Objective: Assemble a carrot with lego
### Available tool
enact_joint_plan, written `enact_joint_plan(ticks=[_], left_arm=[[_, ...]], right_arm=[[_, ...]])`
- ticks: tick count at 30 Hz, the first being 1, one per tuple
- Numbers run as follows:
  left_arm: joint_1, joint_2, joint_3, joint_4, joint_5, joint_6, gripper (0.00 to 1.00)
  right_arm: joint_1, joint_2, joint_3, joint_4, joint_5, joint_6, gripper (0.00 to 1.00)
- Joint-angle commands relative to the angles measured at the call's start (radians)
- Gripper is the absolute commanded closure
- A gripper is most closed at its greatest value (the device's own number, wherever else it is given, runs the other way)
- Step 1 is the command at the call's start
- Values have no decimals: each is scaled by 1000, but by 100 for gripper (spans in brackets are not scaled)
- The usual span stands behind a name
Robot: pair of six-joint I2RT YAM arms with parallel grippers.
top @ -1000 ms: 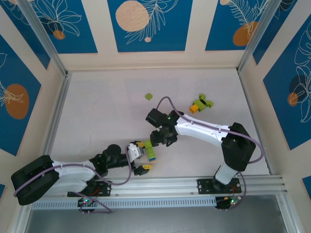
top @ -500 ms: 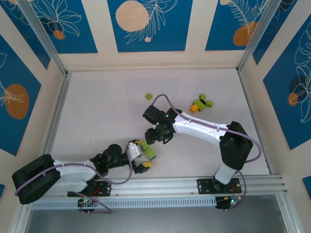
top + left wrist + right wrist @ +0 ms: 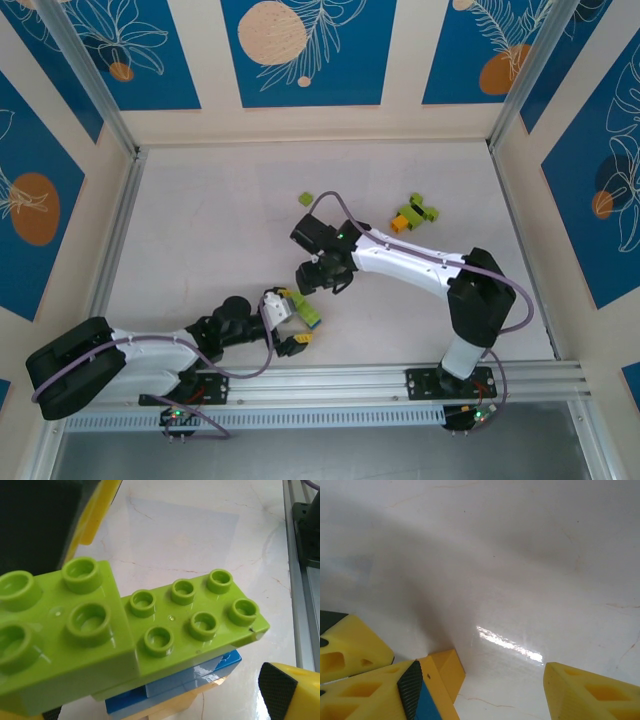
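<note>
the left gripper [image 3: 291, 323] lies low by the near edge of the worktop [image 3: 200, 240], jaws spread wide. one yellow finger [image 3: 292, 692] stands clear of the lego stack [image 3: 195, 617] that sits between them. the stack is glossy: two lime green studded bricks overlap on top, with a blue brick under them. just beyond it the right gripper [image 3: 312, 282] hangs with jaws apart over bare worktop. a single lime green brick [image 3: 306, 199] lies toward the far edge, and a lime green, orange and black clump [image 3: 413, 213] sits toward the far right.
</note>
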State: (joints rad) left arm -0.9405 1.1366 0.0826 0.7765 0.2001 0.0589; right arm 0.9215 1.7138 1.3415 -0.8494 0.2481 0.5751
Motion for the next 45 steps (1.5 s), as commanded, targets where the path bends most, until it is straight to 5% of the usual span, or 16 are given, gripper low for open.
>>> enact_joint_plan(ticks=[1,29,34,38,45], left_arm=[[14,-1,22,1,-18,-4,0],[72,0,15,32,-11,-15,0],[100,9,27,41,43,-6,0],[101,38,42,59,117,8,0],[101,127,78,83,181,36,0]], right_arm=[[-8,22,36,-23,1,3,33],[8,-24,35,113,-151,-137,31],[-13,-25,59,72,-58,-139,29],[-113,10,158,17,29,-148,25],[-293,333,614,-115,-82,-317,18]])
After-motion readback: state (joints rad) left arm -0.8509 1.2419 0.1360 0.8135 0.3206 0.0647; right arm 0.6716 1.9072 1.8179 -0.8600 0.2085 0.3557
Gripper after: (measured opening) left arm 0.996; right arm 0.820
